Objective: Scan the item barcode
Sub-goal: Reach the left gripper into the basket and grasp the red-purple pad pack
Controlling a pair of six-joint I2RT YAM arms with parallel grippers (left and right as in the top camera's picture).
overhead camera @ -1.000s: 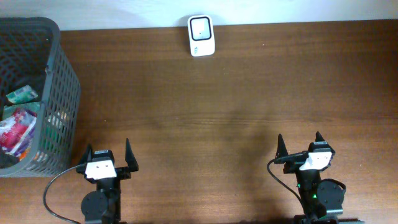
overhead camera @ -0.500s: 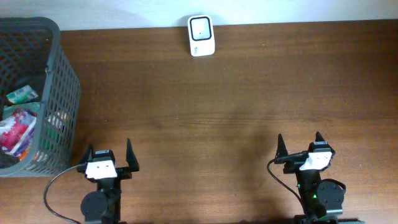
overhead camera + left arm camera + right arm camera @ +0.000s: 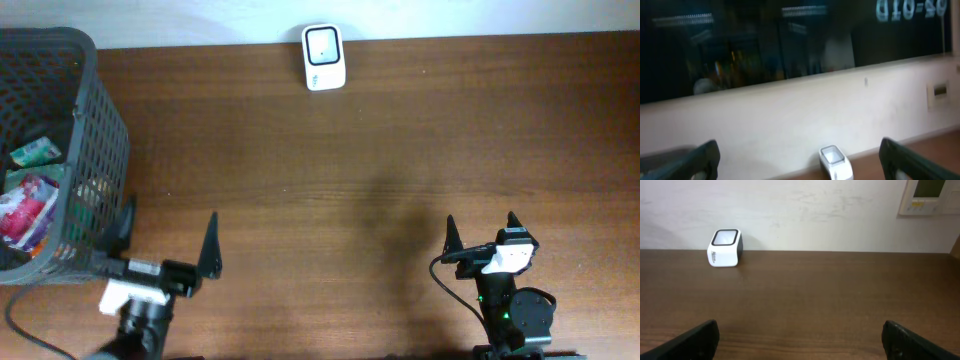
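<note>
The white barcode scanner [image 3: 324, 57] stands at the table's far edge against the wall; it also shows in the left wrist view [image 3: 836, 161] and the right wrist view [image 3: 725, 247]. Packaged items lie in the grey basket [image 3: 100, 150] at the left, among them a green packet [image 3: 35, 152] and a red one [image 3: 25, 205]. My left gripper [image 3: 168, 235] is open and empty beside the basket's near right corner, with its camera tilted up at the wall [image 3: 800, 165]. At the near right my right gripper [image 3: 481, 232] hangs open and empty over bare wood [image 3: 800, 340].
The brown wooden table [image 3: 400, 150] runs from the basket to the right edge. A white wall [image 3: 815, 210] with a panel [image 3: 927, 195] rises behind the scanner. A dark window [image 3: 765, 45] shows above it.
The left arm has lifted and swung left toward the basket, and its jaws look wider from above. The right arm, the scanner and the basket have not moved.
</note>
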